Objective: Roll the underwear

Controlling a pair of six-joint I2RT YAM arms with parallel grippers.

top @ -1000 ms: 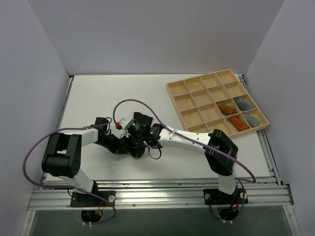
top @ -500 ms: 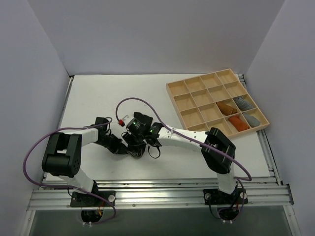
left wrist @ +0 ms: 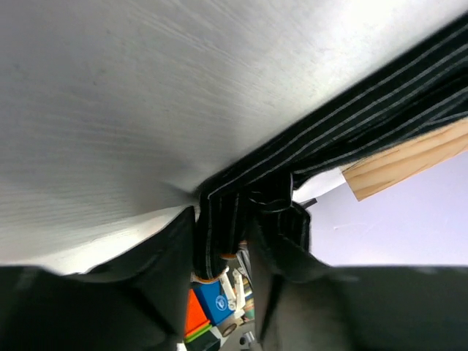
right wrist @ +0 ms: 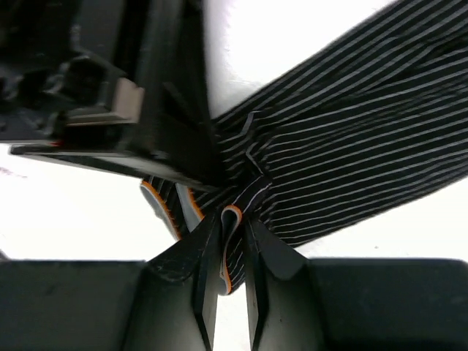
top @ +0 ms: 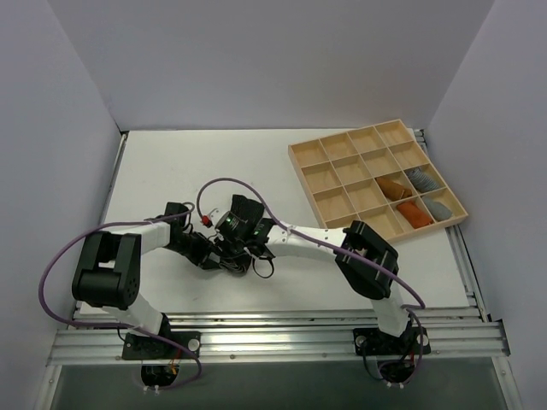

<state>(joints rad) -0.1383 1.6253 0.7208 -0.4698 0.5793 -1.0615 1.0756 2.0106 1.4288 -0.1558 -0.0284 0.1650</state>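
The underwear (right wrist: pixel 351 139) is black with thin pale stripes and an orange-edged waistband. It lies bunched on the white table, mostly hidden under both grippers in the top view (top: pixel 242 266). My right gripper (right wrist: pixel 232 252) is shut on a folded bit of the waistband, low on the table. My left gripper (left wrist: pixel 230 245) meets it from the left and has a bunched fold of the same fabric (left wrist: pixel 219 227) between its fingers. In the top view the left gripper (top: pixel 209 253) and right gripper (top: pixel 232 248) touch near the table's middle front.
A wooden compartment tray (top: pixel 342 145) stands at the back right, holding orange rolls (top: pixel 393 186) and grey rolls (top: pixel 420 178) in its right cells. Its corner shows in the left wrist view (left wrist: pixel 409 161). A purple cable (top: pixel 231 181) arcs over the grippers.
The right arm's elbow and gripper have shifted left, pressing closer against the left gripper. The left arm has barely moved. The right gripper now holds the fabric; the left is opening around it.
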